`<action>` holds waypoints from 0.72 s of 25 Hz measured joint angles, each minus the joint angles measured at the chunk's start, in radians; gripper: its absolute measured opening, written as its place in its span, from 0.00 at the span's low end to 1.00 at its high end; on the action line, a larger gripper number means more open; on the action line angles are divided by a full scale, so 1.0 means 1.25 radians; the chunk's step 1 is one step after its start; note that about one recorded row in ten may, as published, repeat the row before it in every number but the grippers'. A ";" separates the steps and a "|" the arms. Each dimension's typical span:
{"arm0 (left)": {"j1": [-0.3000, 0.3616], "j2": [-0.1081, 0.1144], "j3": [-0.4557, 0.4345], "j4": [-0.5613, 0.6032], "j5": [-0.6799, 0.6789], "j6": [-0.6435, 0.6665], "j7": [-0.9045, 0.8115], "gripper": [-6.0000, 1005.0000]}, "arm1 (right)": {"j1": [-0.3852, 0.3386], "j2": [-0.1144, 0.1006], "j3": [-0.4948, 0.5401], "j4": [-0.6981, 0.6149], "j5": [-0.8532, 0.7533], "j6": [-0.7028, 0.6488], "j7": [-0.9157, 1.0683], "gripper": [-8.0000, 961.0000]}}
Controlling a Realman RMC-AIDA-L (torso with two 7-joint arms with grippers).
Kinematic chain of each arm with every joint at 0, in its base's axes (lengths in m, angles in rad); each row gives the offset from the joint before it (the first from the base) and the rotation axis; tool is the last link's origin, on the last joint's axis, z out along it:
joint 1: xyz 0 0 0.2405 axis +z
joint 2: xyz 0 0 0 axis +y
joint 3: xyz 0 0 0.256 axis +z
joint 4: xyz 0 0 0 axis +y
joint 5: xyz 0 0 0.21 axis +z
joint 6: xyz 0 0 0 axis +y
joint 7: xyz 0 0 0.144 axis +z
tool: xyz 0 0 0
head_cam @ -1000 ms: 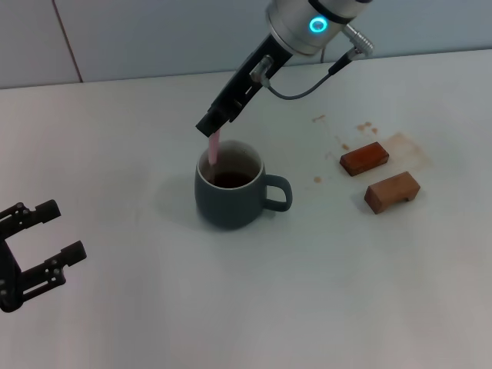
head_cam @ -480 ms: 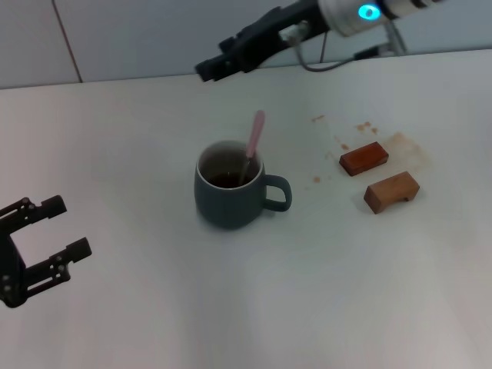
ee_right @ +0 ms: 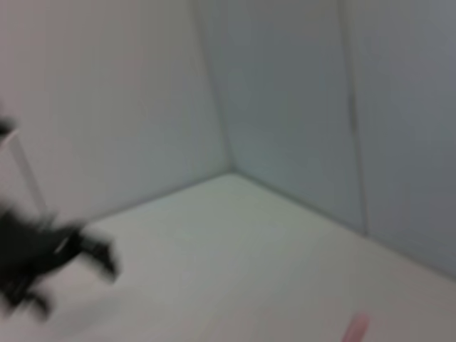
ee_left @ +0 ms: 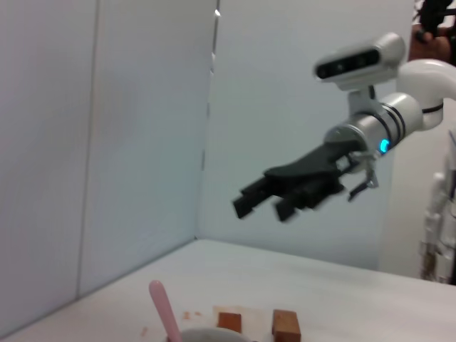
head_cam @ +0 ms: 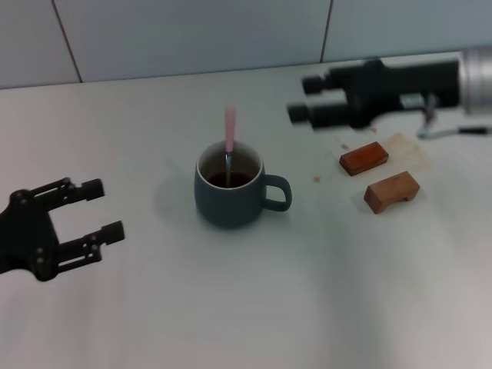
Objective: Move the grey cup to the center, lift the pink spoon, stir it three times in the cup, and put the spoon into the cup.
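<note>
Your right gripper (head_cam: 304, 98) is up off the table with its fingers spread and nothing between them, so it's let go. The grey cup (head_cam: 228, 191) sits below and off to the gripper's left side, well apart from it, with its handle pointing back toward the gripper's side of the table. The pink spoon (head_cam: 229, 138) is standing in the cup, bowl end down in the dark liquid, pink handle poking almost straight up past the rim. Nothing is touching it.

Just beneath and to the near side of your right gripper you've got two brown wooden blocks (head_cam: 364, 157) lying on the white table (head_cam: 246, 307), next to some brown spill stains (head_cam: 405, 144). The blocks are clear of the cup.

Your left gripper (head_cam: 98, 207) is up above the near left of the table, fingers apart, holding nothing. The cup is out ahead of it and to its right, with a good gap in between.

From the left wrist view you can see the right gripper (ee_left: 260, 202) hanging in the air, fingers parted, with the spoon's pink handle (ee_left: 164, 318) and the blocks (ee_left: 258, 325) below it. The right wrist view is too smeared to get much from.
</note>
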State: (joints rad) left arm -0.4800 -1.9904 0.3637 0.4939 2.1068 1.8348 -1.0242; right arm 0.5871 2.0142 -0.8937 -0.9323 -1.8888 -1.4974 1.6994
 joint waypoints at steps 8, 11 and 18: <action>-0.114 0.043 0.125 0.024 0.001 -0.068 -0.157 0.71 | -0.006 -0.062 0.006 0.175 -0.022 -0.029 -0.140 0.75; -0.129 0.053 0.157 0.055 0.001 -0.089 -0.192 0.71 | -0.006 -0.067 0.002 0.185 -0.023 -0.047 -0.155 0.76; -0.130 0.090 0.152 0.068 0.001 -0.092 -0.218 0.71 | -0.012 -0.083 0.007 0.186 -0.032 -0.068 -0.164 0.76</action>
State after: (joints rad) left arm -0.6423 -1.8774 0.5541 0.5793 2.1075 1.7199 -1.2969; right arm 0.5722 1.9102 -0.8846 -0.7001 -1.9286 -1.5826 1.4945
